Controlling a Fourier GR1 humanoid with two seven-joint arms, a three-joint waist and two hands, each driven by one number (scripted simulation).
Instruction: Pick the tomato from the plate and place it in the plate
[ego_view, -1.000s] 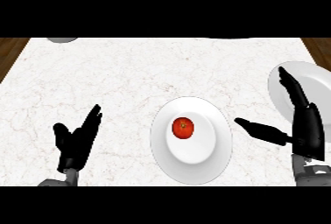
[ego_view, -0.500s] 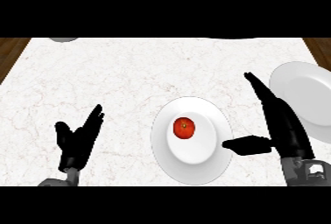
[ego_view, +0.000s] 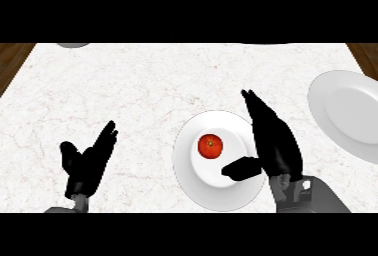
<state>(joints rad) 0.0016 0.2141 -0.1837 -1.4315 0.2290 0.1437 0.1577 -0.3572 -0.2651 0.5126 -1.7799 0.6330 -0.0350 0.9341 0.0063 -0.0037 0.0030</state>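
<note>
Right hand (ego_view: 272, 142) — fingers straight, spread from thumb — hovered over the plate (ego_view: 221, 192) beside the tomato (ego_view: 210, 145); left hand (ego_view: 87, 160) hovered open over the counter (ego_view: 148, 85).

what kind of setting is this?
Likely a kitchen counter: a white marble-patterned top with wooden edging, two round white plates, and a red tomato on the nearer one.

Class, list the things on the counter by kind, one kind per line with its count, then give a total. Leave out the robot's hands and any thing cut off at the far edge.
Plates: 2, one in the middle holding the tomato, one at the right edge
Tomatoes: 1
Total: 3
</note>
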